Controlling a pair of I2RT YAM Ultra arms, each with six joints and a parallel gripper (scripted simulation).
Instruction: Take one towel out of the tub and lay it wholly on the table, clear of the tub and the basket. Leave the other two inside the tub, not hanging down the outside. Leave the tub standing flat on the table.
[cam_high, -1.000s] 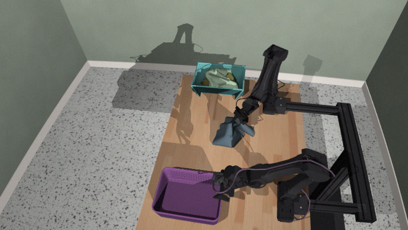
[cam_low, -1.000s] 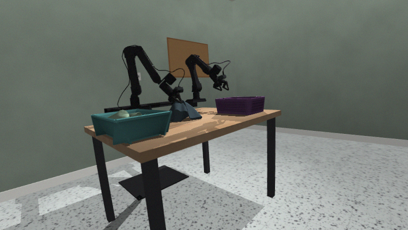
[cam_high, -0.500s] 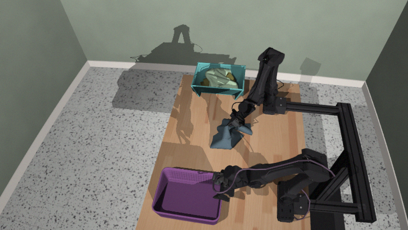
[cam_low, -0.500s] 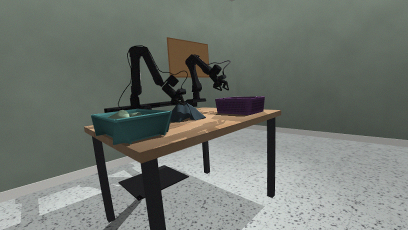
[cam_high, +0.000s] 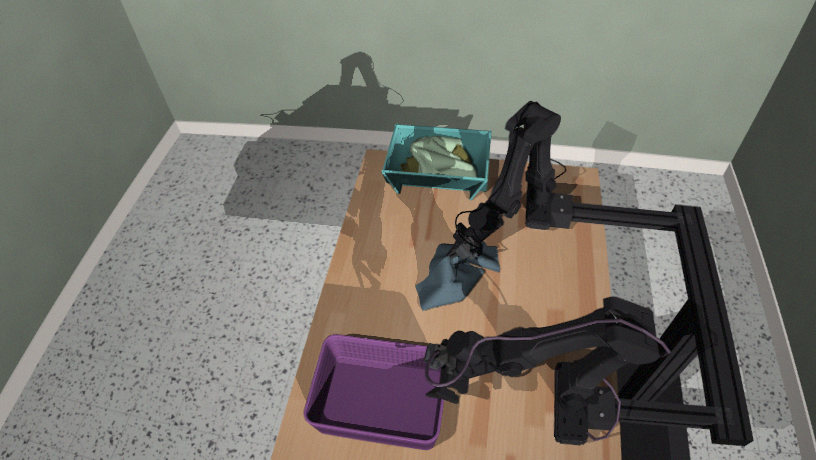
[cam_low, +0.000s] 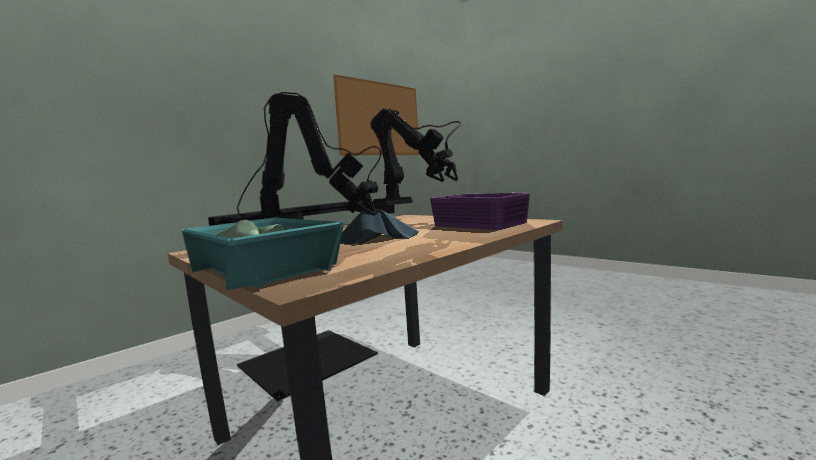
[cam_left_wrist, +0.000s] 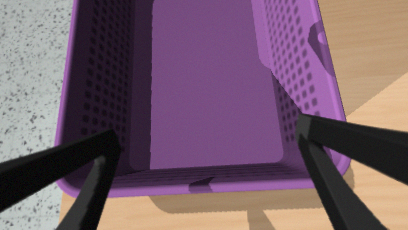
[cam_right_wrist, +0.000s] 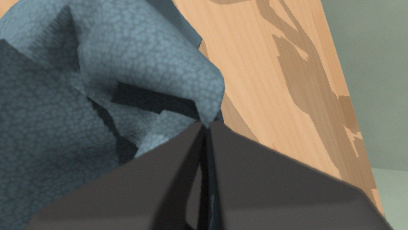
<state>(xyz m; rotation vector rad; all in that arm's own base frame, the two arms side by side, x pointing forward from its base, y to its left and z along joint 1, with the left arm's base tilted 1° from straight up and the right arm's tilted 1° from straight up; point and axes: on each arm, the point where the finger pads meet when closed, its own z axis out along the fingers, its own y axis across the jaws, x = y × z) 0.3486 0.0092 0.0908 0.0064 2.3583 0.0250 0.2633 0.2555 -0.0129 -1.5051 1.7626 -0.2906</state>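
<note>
I saw the blue towel (cam_high: 448, 282) (cam_low: 374, 226) (cam_right_wrist: 150, 60) out, two inside the tub (cam_high: 437, 181) (cam_low: 280, 254); right gripper (cam_high: 455, 260) (cam_low: 374, 211) (cam_right_wrist: 206, 125) pinched it, left gripper (cam_high: 432, 374) (cam_low: 448, 176) (cam_left_wrist: 207, 127) open; release remained.

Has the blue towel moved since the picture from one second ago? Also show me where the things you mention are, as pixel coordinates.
Yes. In the top view the blue towel (cam_high: 445, 288) (cam_low: 371, 229) (cam_right_wrist: 45, 120) has shifted toward the purple basket (cam_high: 380, 397) (cam_low: 477, 212) (cam_left_wrist: 215, 90), which stands where it did.
</note>
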